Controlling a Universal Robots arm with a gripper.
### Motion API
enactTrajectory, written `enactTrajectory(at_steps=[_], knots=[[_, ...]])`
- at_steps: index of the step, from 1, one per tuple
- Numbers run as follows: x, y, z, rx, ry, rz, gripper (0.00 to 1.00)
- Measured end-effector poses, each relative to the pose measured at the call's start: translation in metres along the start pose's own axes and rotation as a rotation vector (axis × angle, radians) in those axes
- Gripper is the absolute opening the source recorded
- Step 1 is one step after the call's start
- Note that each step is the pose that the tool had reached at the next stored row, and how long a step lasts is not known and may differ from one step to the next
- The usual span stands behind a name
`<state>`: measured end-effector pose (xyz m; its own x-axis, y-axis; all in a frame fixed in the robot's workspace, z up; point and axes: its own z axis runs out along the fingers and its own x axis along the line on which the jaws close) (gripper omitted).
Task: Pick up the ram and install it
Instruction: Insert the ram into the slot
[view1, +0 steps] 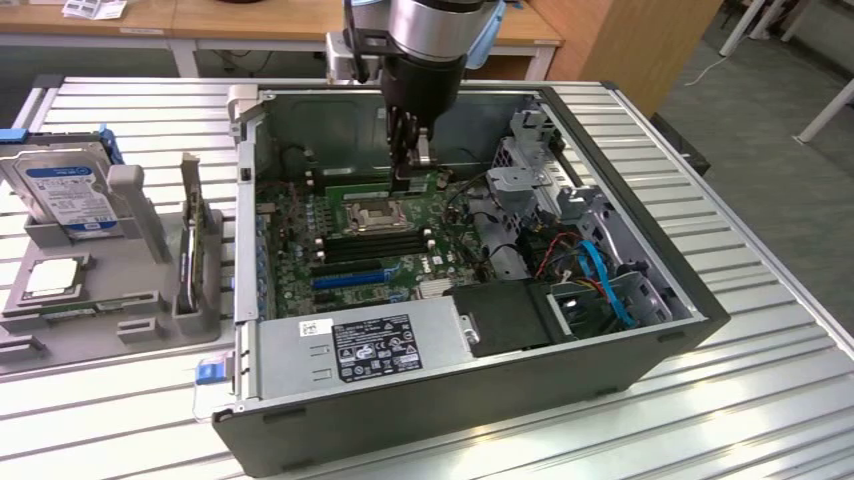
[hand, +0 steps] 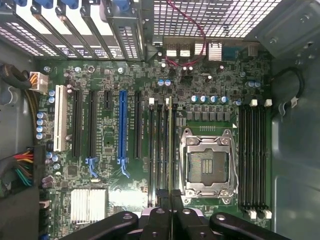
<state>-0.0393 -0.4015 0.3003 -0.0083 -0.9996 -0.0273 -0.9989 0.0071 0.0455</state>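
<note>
The ram appears edge-on as a thin greenish strip running along the black memory slots beside the empty CPU socket. My gripper is shut on its near end, with the black fingers pressed together. In the exterior view the gripper reaches down inside the open computer case. The ram appears as a green strip just behind the CPU socket, but is held above the motherboard. It does not sit in the slot yet.
A grey tray at the exterior view's left holds a hard drive, a silver CPU chip and an upright card. Inside the case are a power supply, drive cages and blue cables.
</note>
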Motion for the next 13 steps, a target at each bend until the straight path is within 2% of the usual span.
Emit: enactTrajectory(at_steps=[13], knots=[[0.0004,-0.0004,0.0094,0.0000,-0.0001,0.000,0.11]])
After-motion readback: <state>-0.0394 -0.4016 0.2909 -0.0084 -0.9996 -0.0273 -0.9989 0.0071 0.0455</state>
